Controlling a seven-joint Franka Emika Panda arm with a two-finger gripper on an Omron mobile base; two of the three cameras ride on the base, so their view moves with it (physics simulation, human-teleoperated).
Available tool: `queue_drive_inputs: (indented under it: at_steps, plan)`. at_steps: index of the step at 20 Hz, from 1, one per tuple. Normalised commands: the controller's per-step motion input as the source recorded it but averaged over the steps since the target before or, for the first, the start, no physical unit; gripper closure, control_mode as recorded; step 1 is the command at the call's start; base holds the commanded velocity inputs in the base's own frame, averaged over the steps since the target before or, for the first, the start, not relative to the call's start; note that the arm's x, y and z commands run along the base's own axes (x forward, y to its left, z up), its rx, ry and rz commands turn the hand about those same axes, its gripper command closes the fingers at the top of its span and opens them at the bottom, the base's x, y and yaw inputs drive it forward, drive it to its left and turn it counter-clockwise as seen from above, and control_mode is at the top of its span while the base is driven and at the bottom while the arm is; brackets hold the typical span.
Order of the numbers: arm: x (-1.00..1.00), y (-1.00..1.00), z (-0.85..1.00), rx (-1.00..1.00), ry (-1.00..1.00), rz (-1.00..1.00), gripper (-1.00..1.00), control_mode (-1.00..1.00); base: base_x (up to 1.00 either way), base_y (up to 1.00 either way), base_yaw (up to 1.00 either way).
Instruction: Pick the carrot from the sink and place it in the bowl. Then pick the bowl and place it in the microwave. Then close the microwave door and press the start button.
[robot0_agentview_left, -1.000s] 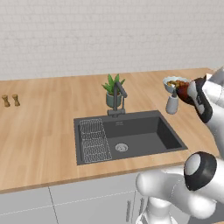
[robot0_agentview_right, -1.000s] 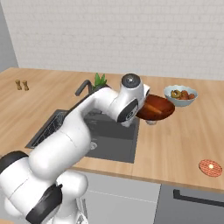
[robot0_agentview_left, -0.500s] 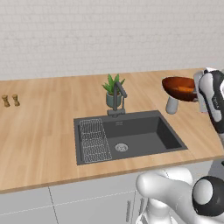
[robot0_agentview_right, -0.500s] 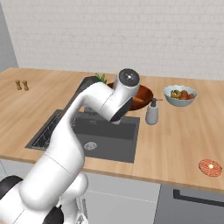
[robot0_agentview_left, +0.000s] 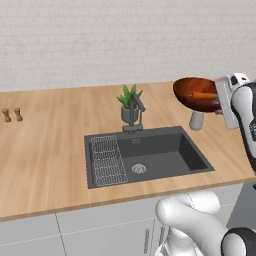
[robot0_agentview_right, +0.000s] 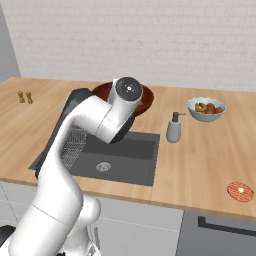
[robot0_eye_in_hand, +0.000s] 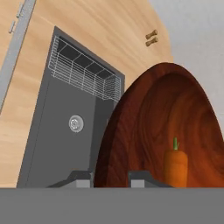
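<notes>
Shakers (robot0_agentview_left: 11, 114) are seen at the far left of the desk (robot0_agentview_left: 45, 150), well apart from everything else. Next comes the sink (robot0_agentview_left: 165, 155), with its wire rack (robot0_agentview_left: 108, 161) at the left end, the drain (robot0_agentview_left: 138, 168) mid-floor, and a faucet (robot0_agentview_left: 134, 111) and a potted plant (robot0_agentview_left: 128, 102) behind it. Right of the sink, the bowl (robot0_agentview_left: 196, 93) is held in the air above a soap dispenser (robot0_agentview_left: 196, 119), with the carrot (robot0_agentview_left: 203, 95) lying inside it. In the hand view the bowl's rim is pinched between the two fingertips (robot0_eye_in_hand: 83, 179) of the end effector (robot0_eye_in_hand: 109, 180). A fruit bowl (robot0_agentview_right: 206, 109) and a small round red disc (robot0_agentview_right: 240, 191) are set farther right.
</notes>
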Motion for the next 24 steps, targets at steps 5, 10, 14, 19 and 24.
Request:
queue_drive_inputs:
  at_steps: [5, 10, 14, 19, 24]
  plan:
    - [-0.26, 0.62, 0.33, -0.16, -0.01, -0.04, 1.0, -1.0, 0.0, 0.0, 0.0]
    - [-0.26, 0.27, 0.43, -0.05, 0.0, 0.0, 1.0, -1.0, 0.0, 0.0, 0.0]
    - [-0.23, 0.51, 0.18, 0.0, 0.0, 0.06, 1.0, -1.0, 0.0, 0.0, 0.0]
    - [-0.05, 0.07, 0.16, 0.0, 0.0, 0.03, 1.0, 1.0, -0.39, 0.05, 0.01]
    - [0.0, 0.0, 0.0, 0.0, 0.0, 0.0, 1.0, 1.0, -0.88, -0.48, -0.15]
